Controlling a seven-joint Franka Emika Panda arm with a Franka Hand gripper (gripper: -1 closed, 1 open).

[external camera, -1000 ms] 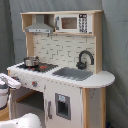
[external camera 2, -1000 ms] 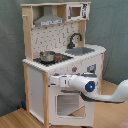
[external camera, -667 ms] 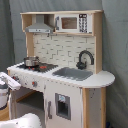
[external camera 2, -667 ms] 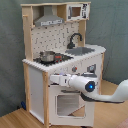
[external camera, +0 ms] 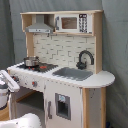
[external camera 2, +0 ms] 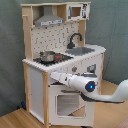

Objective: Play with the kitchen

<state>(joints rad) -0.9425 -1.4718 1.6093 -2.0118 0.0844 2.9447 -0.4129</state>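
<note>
We see the kitchen (external camera: 62,65) standing upright on a wooden floor (external camera 2: 15,120) before a grey curtain (external camera: 115,45), filling most of both exterior views. Its grey hood (external camera 2: 48,20) sits under the top shelf, with a microwave (external camera: 70,23) beside it. On the stovetop (external camera 2: 52,59) rests a small metal pot (external camera 2: 48,56). The black faucet (external camera: 85,58) arches over the sink (external camera: 74,73), which lies at the rounded end of the white worktop. Red-marked knobs (external camera: 35,83) line the front panel below the stovetop.

In the second exterior view the white arm (external camera 2: 107,95) reaches in from the second exterior view's right, across the front of the windowed oven door (external camera 2: 67,104). Its tool (external camera 2: 54,76) points at the panel just under the stovetop, near the kitchen's front edge; we cannot tell whether it touches the panel, nor how the tool is set.

In the first exterior view only part of the arm shows at the first exterior view's left edge, low beside the kitchen.
</note>
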